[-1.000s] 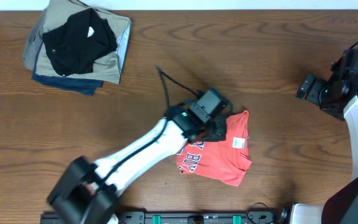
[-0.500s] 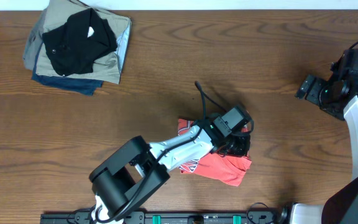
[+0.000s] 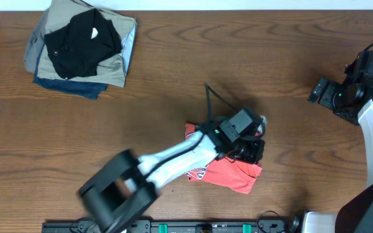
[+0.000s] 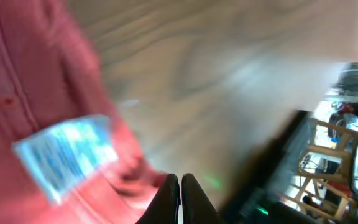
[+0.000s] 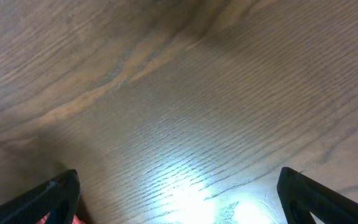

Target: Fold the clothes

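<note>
Wood-grain table (image 3: 147,97) carries the red-orange T-shirt (image 3: 228,173) near its front edge. Over the shirt's right side the left gripper (image 3: 250,144), jaws shut apparently on fabric, has moved from the shirt's middle within a second: a sideways fold looks underway. Well right of the shirt, the right gripper (image 5: 178,190) waits spread wide.

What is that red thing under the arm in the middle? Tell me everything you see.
A red-orange T-shirt of soft, cotton-like cloth, lying crumpled and partly folded on the wooden table. Dark-and-white lettering shows near its lower left edge; the wrist view shows a pale label. The left arm crosses it, and the left claw is shut at its right side; whether it pinches cloth is too blurred to tell.
</note>
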`<action>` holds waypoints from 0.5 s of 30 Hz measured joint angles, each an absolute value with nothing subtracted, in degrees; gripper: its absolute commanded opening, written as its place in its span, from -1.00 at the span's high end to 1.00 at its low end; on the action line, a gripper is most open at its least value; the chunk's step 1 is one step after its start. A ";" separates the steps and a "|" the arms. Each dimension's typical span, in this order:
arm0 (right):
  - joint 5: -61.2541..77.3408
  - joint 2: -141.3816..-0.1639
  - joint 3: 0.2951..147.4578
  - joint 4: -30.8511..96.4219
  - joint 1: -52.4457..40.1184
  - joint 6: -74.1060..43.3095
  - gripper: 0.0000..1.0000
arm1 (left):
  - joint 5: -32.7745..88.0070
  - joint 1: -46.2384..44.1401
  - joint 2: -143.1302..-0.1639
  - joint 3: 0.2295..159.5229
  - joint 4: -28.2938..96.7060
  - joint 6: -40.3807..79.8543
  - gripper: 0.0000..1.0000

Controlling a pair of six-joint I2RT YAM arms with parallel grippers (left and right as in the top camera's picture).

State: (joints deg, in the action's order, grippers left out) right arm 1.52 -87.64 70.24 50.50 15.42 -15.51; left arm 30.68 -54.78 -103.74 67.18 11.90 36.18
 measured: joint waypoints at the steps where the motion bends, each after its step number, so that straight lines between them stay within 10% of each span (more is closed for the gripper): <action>1: 1.52 -87.64 70.24 50.50 15.42 -15.51 -0.98 | 29.93 -54.65 -101.49 67.22 12.71 35.77 0.87; 15: 1.52 -87.64 70.24 50.52 15.42 -15.51 -0.99 | 20.43 -51.57 -103.59 67.33 18.59 34.33 0.86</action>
